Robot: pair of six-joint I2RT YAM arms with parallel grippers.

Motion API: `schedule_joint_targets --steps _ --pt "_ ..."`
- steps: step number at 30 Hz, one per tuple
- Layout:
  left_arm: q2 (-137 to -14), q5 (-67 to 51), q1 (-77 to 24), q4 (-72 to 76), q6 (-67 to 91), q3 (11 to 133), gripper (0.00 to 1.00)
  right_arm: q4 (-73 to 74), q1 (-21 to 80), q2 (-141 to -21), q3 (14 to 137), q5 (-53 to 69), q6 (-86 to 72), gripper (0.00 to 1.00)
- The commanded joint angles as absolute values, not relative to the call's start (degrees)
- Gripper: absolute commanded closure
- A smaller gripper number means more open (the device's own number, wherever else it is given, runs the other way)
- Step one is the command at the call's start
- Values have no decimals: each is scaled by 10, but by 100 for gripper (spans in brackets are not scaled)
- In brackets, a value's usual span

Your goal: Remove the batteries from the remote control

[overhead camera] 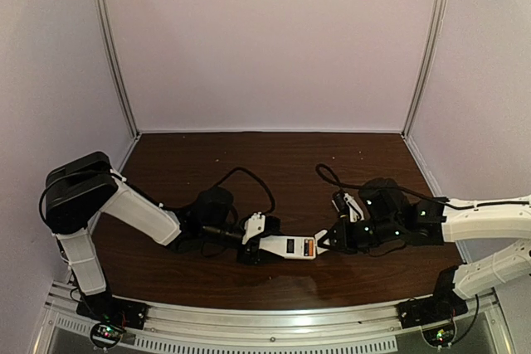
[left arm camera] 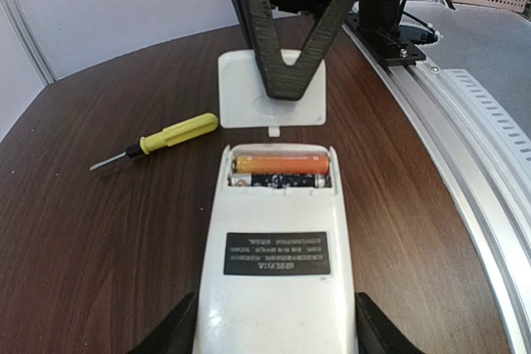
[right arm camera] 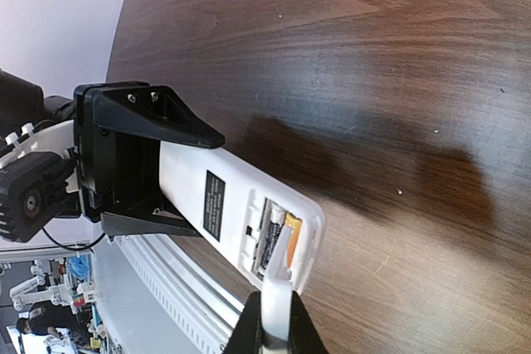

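Observation:
The white remote control (left arm camera: 278, 213) is held back-up above the table, its compartment uncovered. My left gripper (left arm camera: 278, 325) is shut on its near end, one dark finger on each side. Both batteries lie side by side in the recess: the orange one (left arm camera: 280, 161) and the dark one (left arm camera: 278, 180). My right gripper (right arm camera: 276, 308) is shut on the thin white cover piece (right arm camera: 279, 267). It holds the cover upright at the remote's open end, lower edge just past that end. In the top view the right gripper (overhead camera: 325, 242) meets the remote (overhead camera: 282, 246) end on.
A yellow-handled screwdriver (left arm camera: 170, 133) lies on the wood to the left of the remote's open end. The metal rail (left arm camera: 465, 97) at the table's near edge runs close along the remote's other side. Cables trail behind both wrists.

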State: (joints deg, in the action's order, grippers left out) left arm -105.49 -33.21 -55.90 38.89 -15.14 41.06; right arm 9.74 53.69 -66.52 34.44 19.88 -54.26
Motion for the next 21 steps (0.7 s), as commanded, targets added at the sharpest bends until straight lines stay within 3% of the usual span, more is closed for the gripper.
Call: schedule_joint_targets --steps 1,9,21 --pt "-1058 -334 -557 404 -155 429 100 152 538 -637 358 152 -529 93" --pt "-1058 -338 -557 392 -159 433 100 328 538 -607 410 -40 -504 93" --pt "-1065 -343 -557 381 -164 441 100 489 537 -653 450 -234 -520 93"
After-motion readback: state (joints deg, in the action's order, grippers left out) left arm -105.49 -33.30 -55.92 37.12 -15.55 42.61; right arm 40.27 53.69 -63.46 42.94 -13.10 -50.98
